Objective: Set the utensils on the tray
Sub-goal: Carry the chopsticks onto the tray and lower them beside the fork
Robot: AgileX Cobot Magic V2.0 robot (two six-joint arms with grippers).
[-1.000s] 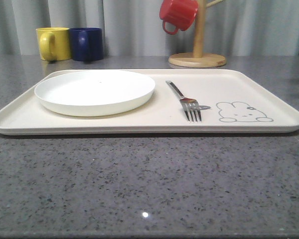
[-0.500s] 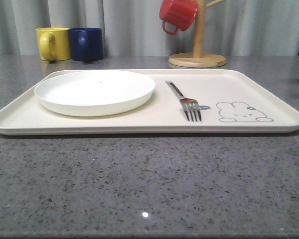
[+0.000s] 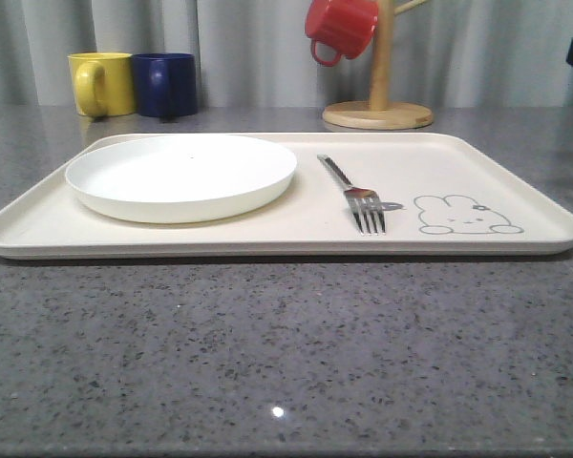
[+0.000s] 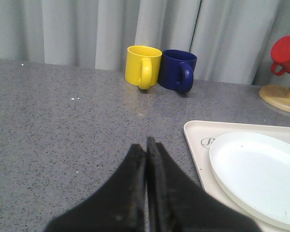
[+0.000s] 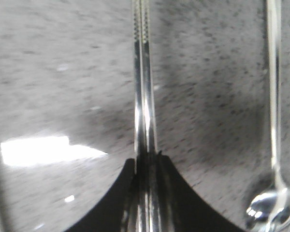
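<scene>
The cream tray (image 3: 516,157) with a rabbit drawing lies across the counter. A silver fork (image 3: 363,202) rests on it, right of a round white plate (image 3: 181,172), tines toward me. My right gripper (image 5: 147,157) is shut on a pair of silver chopsticks (image 5: 144,87), which stick out straight over the grey counter. A silver spoon (image 5: 273,96) lies on the counter beside them. My left gripper (image 4: 146,142) is shut with nothing in it, over the counter just beside the tray's corner (image 4: 198,140).
A yellow mug (image 3: 103,83) and a blue mug (image 3: 167,84) stand behind the tray at the back left. A red mug (image 3: 342,27) hangs on a wooden mug tree (image 3: 379,105) at the back. Bare grey counter lies in front of the tray.
A dark arm part at the front view's right edge has shifted upward and mostly out of frame. Tray, plate and fork have not moved.
</scene>
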